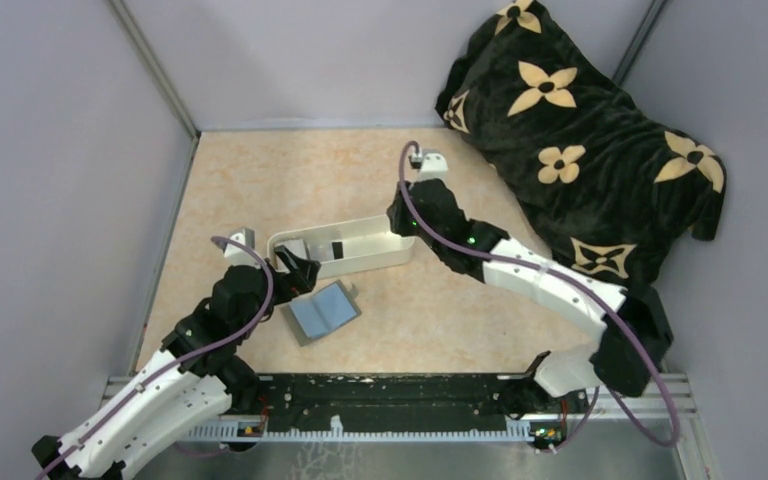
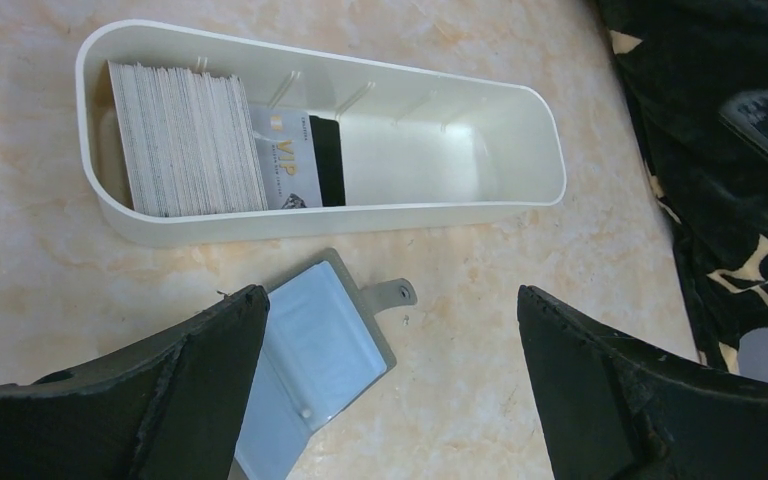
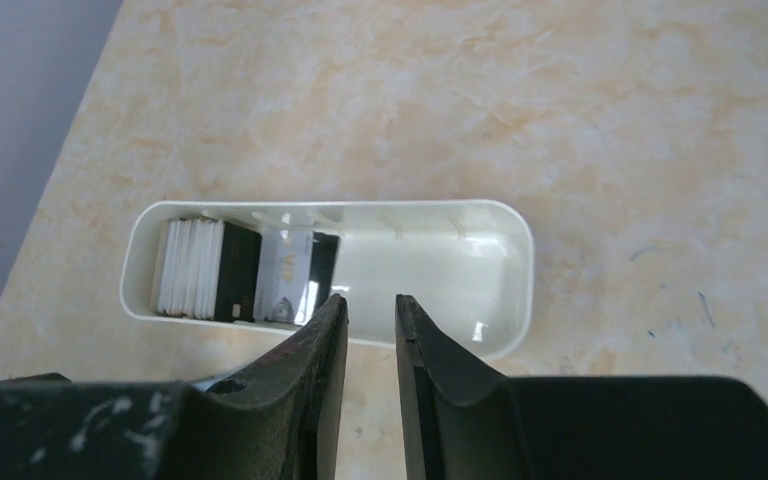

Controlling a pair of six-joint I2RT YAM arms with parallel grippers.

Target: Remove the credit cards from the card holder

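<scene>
One tray [image 1: 360, 263] lies beside the card holder [image 1: 323, 311]

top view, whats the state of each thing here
card holder, lying open, visible pockets empty
white tray, upright, filled at one end only
credit cards, stacked on edge in the tray
left gripper, jaws wide open, empty
right gripper, jaws narrowly apart, empty
blanket, crumpled in far right corner

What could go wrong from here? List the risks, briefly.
1. The card holder lies loose and open beside the wide-open left gripper; a one-sided touch could slide it instead of gripping it.
2. The right gripper, jaws barely apart, hangs over the white tray; dropping could bump its near wall or the leaning VIP card.
</scene>
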